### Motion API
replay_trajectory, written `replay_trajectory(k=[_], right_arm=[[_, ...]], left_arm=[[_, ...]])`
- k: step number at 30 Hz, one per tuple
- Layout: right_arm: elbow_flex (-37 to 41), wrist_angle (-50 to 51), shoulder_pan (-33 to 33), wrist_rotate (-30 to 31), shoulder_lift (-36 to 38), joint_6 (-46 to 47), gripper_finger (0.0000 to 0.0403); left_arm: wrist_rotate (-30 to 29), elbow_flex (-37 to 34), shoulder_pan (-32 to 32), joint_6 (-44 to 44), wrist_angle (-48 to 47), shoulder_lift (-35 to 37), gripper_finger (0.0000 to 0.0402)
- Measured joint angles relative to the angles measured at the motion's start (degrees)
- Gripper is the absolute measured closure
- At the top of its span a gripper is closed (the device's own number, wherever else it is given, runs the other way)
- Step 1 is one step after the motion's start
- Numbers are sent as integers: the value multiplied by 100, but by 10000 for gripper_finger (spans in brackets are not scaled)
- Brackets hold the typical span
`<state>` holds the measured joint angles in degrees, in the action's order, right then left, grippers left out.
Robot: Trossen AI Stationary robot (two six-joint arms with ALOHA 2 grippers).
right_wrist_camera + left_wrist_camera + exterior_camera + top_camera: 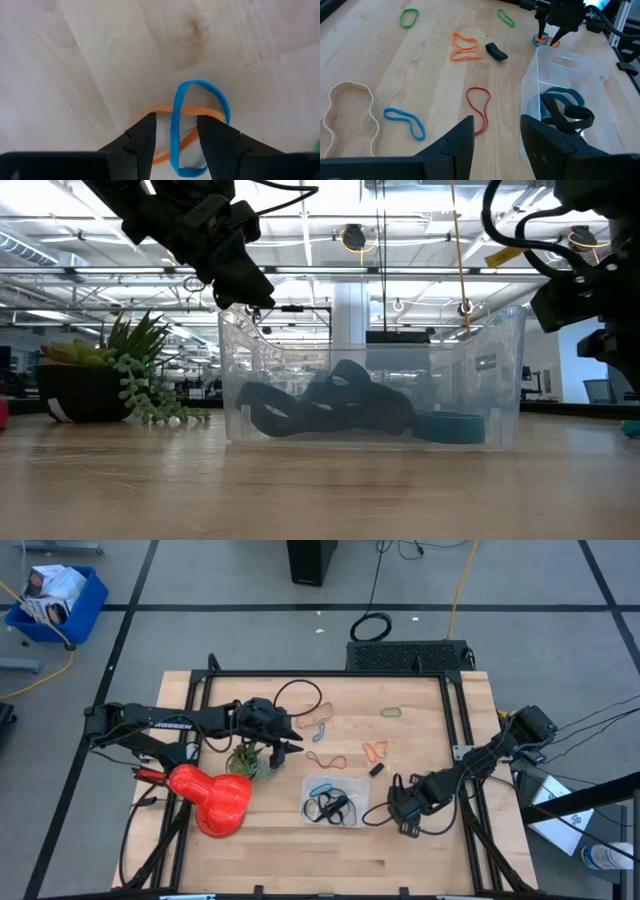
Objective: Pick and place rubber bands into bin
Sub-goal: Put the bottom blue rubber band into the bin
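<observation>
The clear bin [335, 800] stands on the wooden table and holds black and blue rubber bands [565, 107]. Loose rubber bands lie flat on the table: red [479, 107], blue [405, 122], tan [350, 110], orange [465, 47] and green [409, 17]. My left gripper [495, 130] is open and empty, above the table just left of the bin, over the red band. My right gripper [176, 122] is open and points down just right of the bin. Its fingers stand on either side of one strand of a blue band [197, 125] that lies across an orange band [200, 111].
A potted plant [250, 760] and a red gourd-shaped object [215, 800] sit under and beside my left arm. A black cable forms a large loop at my left gripper, and a small black piece [377, 769] lies right of the red band. A blue crate [55, 600] stands on the floor.
</observation>
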<state>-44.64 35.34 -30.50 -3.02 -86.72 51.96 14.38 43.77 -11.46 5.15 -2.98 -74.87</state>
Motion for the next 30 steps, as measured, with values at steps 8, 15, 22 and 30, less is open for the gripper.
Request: replay_trajectory(k=[8,15,22,30], right_arm=[[0,24,0,4,-2,-450,261],[2,47,0,-3,-2,-1154,269],[4,99,4,31,-6,-1258,337],[9,80,6,28,-6,-1224,396]], left_arm=[[1,0,0,62,-2,0,233],[1,0,0,90,-2,0,233],[1,0,-1,90,-2,0,233],[1,0,-2,125,-2,0,233]])
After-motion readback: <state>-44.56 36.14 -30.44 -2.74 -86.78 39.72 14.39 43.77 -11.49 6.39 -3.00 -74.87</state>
